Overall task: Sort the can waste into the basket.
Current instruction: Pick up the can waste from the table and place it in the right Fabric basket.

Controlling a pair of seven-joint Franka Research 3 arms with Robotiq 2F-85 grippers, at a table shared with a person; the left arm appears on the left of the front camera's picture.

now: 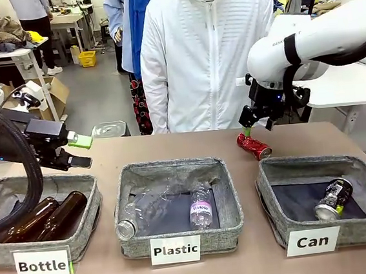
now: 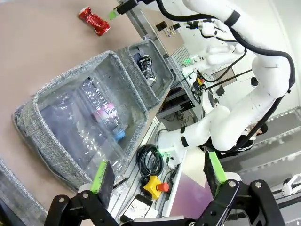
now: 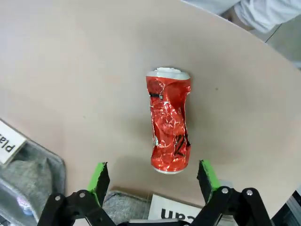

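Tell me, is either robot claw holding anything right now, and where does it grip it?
Nothing. Both stand open: the right gripper hovers above the red can on the table; the left gripper is empty.

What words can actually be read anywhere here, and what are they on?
"Bottle": white label on the left basket.
"Plastic": white label on the middle basket.
"Can": white label on the right basket.
Print on the plastic bottle's wrapper, the red can and the black can: too small to read.
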